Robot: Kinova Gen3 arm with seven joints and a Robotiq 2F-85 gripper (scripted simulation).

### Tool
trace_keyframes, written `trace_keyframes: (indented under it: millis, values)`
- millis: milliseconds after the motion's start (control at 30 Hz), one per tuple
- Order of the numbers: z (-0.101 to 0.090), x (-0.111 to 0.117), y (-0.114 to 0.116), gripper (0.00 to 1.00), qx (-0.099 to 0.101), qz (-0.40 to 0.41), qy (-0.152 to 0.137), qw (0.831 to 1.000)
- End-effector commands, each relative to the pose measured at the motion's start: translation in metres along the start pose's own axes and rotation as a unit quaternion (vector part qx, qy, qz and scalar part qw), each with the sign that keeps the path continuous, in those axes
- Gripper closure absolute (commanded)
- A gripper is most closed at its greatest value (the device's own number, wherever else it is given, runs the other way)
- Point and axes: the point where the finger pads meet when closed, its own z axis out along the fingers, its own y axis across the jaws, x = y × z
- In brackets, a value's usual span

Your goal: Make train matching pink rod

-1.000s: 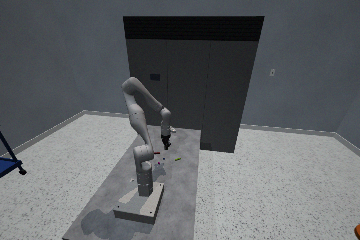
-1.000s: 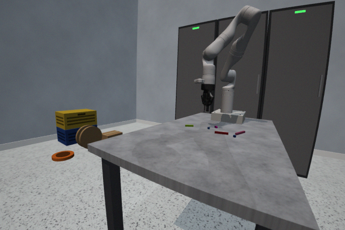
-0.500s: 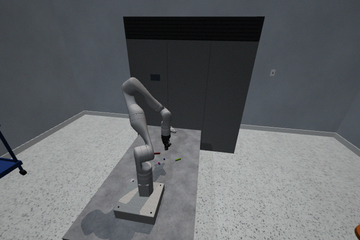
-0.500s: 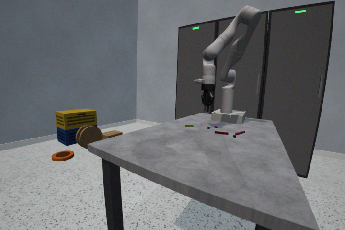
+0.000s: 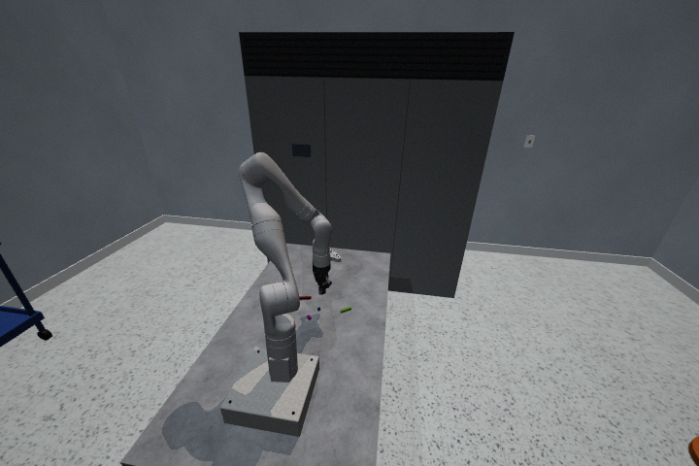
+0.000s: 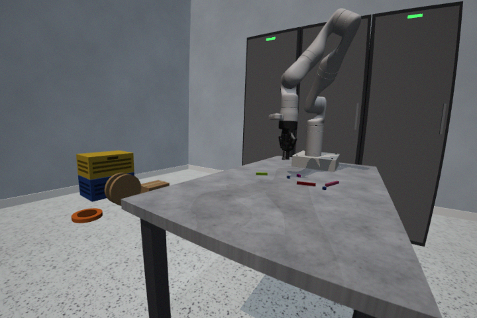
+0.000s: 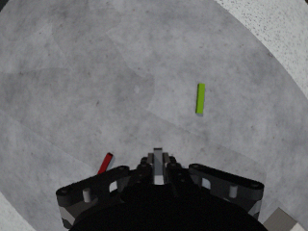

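2 blue rods (image 6: 287,176) (image 6: 324,188), 1 red (image 6: 305,183), 1 lime (image 6: 262,173)

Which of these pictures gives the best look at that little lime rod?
The wrist view: the lime rod lies flat on the table, large and unobstructed. The exterior view shows it small and distant; the top view shows only a tiny sliver.

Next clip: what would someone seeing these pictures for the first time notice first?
The pale arm bends high over the far end of the grey table, with its tool hanging above the top, shut on what looks like a small grey rod. After that, the bright rods near the arm's base stand out: a lime rod off by itself, and a red rod and a pink rod near each other.
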Motion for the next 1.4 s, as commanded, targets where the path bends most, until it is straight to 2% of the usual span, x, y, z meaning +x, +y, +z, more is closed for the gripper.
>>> trace_keyframes:
  millis: [0, 167, 233, 400, 567, 1367]
  values:
    - [0.013, 0.001, 0.006, 0.95, -0.006, 0.004, -0.002, 1.000]
    - [0.035, 0.001, 0.006, 0.95, -0.006, 0.004, -0.002, 1.000]
    - [0.035, 0.001, 0.006, 0.95, -0.006, 0.004, -0.002, 1.000]
    - [0.054, 0.001, 0.006, 0.95, -0.006, 0.004, -0.002, 1.000]
    - [0.065, 0.001, 0.006, 0.95, -0.006, 0.004, -0.002, 1.000]
    - [0.068, 0.001, 0.006, 0.95, -0.006, 0.004, -0.002, 1.000]
